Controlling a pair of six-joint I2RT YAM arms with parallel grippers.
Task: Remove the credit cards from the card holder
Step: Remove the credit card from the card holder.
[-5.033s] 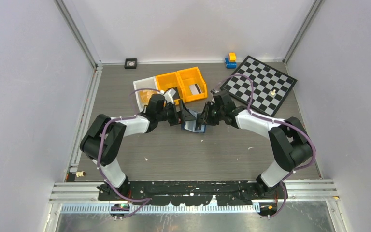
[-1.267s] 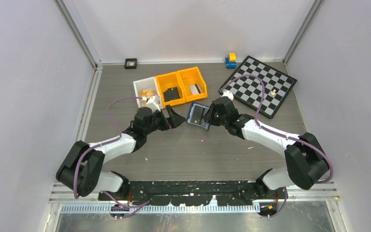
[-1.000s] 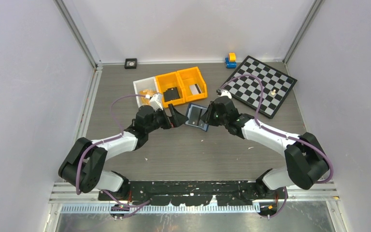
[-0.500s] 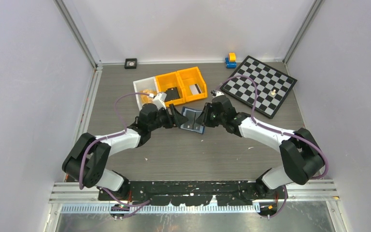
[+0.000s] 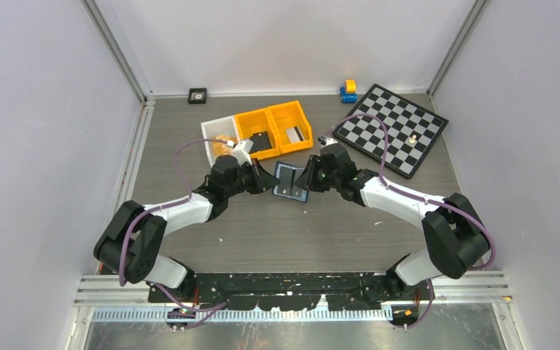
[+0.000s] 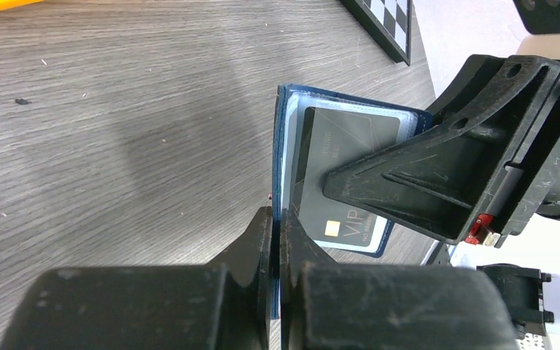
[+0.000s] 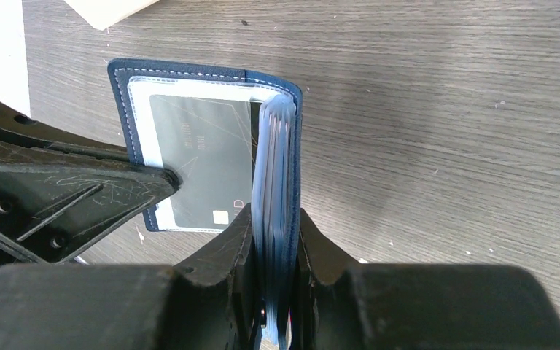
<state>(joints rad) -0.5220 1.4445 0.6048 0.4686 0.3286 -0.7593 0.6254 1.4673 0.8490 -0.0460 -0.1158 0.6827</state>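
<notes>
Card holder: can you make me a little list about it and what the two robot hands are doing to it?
Card holder: open, held between both grippers
Left gripper: shut, pinching one cover's edge
Right gripper: shut on the thick stack of pockets
Dark grey card: inside a clear pocket, not out yet
Tan card: not visible
Behind: orange bins and chessboard

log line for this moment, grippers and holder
left gripper: shut on card holder flap | right gripper: shut on pocket stack | card holder: open between both | dark grey card: in clear pocket, not out
</notes>
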